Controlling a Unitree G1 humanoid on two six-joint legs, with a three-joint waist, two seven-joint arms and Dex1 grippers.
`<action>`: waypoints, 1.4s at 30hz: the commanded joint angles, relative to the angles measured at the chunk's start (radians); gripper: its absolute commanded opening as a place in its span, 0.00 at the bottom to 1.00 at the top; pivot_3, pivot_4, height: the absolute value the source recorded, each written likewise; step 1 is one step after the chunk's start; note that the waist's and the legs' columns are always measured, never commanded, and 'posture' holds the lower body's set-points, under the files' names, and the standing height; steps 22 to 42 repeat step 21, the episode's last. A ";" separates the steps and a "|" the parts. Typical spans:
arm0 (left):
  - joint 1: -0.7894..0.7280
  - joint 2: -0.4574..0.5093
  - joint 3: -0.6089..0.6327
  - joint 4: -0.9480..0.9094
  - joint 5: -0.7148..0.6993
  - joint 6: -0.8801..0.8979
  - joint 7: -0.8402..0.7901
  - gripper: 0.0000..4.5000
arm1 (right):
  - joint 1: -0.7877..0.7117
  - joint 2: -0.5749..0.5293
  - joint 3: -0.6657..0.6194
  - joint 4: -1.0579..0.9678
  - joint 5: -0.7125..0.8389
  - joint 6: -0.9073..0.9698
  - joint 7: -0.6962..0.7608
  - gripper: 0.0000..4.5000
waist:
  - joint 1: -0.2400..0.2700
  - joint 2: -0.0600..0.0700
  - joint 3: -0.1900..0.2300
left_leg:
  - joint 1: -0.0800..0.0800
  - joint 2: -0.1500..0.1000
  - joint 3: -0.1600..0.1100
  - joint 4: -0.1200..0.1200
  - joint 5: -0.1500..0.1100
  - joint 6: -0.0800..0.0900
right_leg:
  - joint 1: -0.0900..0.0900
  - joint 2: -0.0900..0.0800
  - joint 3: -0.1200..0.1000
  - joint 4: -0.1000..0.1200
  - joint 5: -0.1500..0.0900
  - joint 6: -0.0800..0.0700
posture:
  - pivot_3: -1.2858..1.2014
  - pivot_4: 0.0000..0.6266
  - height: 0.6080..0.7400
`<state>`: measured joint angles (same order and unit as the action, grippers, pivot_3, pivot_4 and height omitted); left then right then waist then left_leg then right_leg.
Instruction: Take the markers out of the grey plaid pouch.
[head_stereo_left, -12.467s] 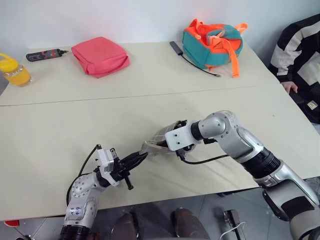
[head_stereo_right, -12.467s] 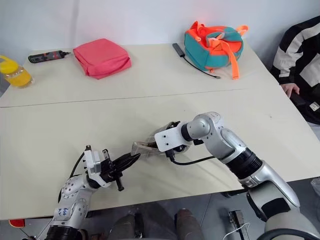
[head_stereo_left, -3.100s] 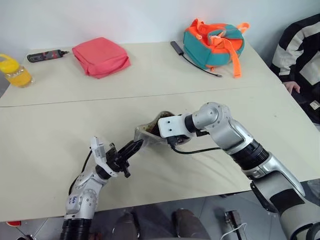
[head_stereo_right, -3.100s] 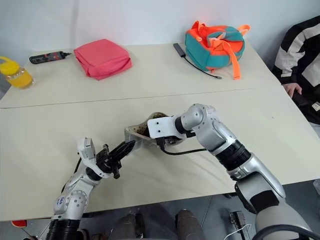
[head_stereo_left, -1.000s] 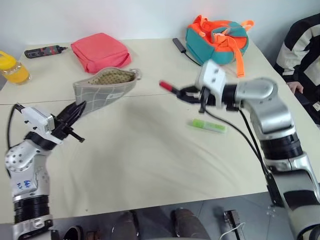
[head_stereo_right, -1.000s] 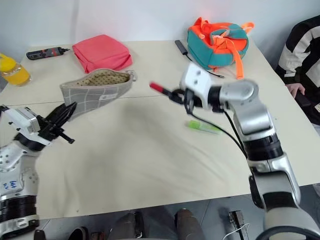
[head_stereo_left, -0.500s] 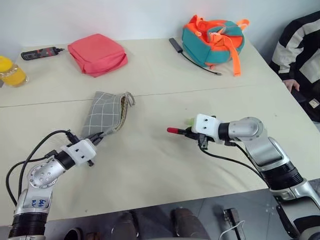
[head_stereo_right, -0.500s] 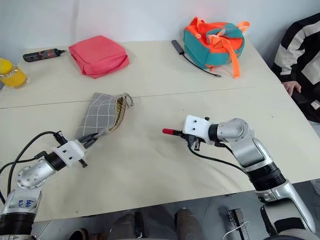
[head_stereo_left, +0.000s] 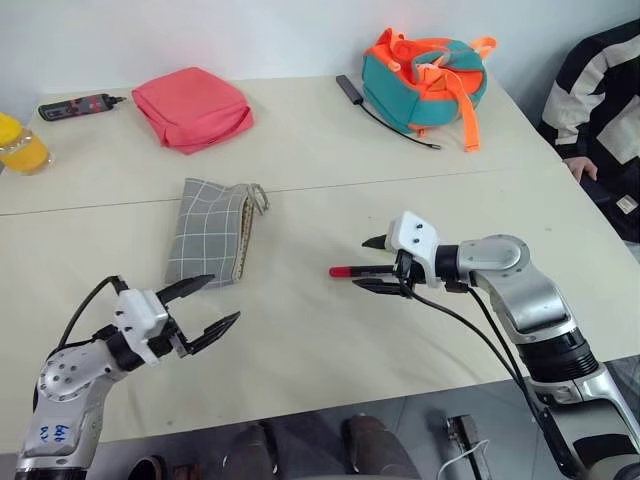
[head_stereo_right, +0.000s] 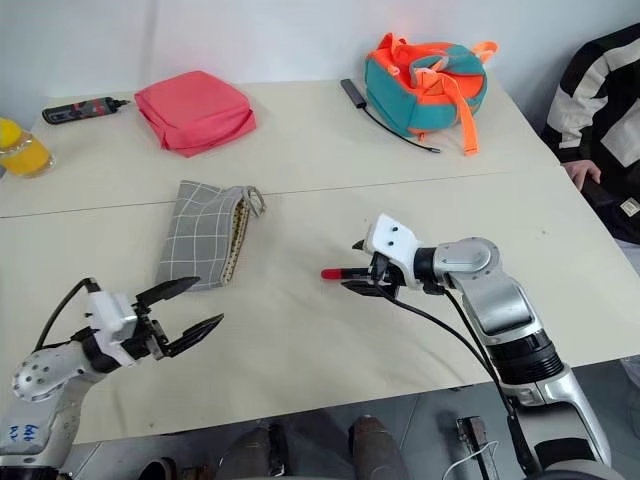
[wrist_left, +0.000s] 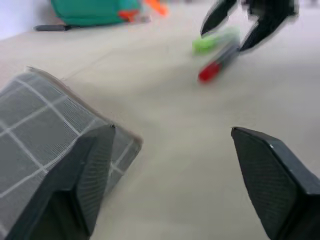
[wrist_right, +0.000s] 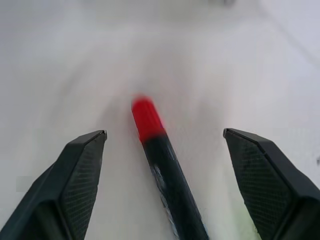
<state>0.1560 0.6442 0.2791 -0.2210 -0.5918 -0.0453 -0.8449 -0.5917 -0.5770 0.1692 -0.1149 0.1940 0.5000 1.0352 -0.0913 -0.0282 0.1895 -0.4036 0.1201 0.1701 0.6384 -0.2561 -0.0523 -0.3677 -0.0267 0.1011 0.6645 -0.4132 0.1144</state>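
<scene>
The grey plaid pouch (head_stereo_left: 210, 232) lies flat on the table, its zip ring towards the back. My left gripper (head_stereo_left: 225, 298) stands open just in front of the pouch's near end, touching nothing. A marker (head_stereo_left: 350, 271) with a red cap and black body lies on the table between the open fingers of my right gripper (head_stereo_left: 360, 264), and neither finger touches it. In the left wrist view a green marker (wrist_left: 214, 40) lies right beside the red-capped one (wrist_left: 219, 62), under the right gripper.
At the back of the table are a pink-red pouch (head_stereo_left: 192, 105), a black-and-red tool (head_stereo_left: 75, 104), a yellow bottle (head_stereo_left: 18, 145), a teal-and-orange bag (head_stereo_left: 425, 72) and a black device with a cord (head_stereo_left: 352, 90). A person (head_stereo_left: 600, 90) sits at the right edge.
Both grippers have opened. The left let go of the pouch, which now lies flat, and drew back towards the near edge. The right released the red-capped marker, now between its spread fingers.
</scene>
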 joint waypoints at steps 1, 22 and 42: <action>0.042 -0.005 0.089 -0.066 -0.083 0.089 0.050 0.87 | 0.035 0.036 -0.089 -0.100 0.127 0.032 -0.016 0.88 | 0.001 0.000 0.000 | 0.000 0.000 -0.001 0.000 0.000 0.000 | 0.001 0.000 0.000 -0.001 0.000 0.000 | 0.52 0.24 1.00; 0.071 -0.125 0.320 0.164 0.067 0.074 0.301 0.87 | 0.491 0.057 -0.092 -0.163 0.179 -0.250 -0.011 0.88 | 0.007 -0.003 -0.001 | 0.001 -0.001 -0.009 0.009 -0.001 0.002 | 0.012 0.000 -0.007 -0.005 0.000 -0.001 | 0.52 0.24 1.00; 0.071 -0.125 0.320 0.164 0.067 0.074 0.301 0.87 | 0.491 0.057 -0.092 -0.163 0.179 -0.250 -0.011 0.88 | 0.007 -0.003 -0.001 | 0.001 -0.001 -0.009 0.009 -0.001 0.002 | 0.012 0.000 -0.007 -0.005 0.000 -0.001 | 0.52 0.24 1.00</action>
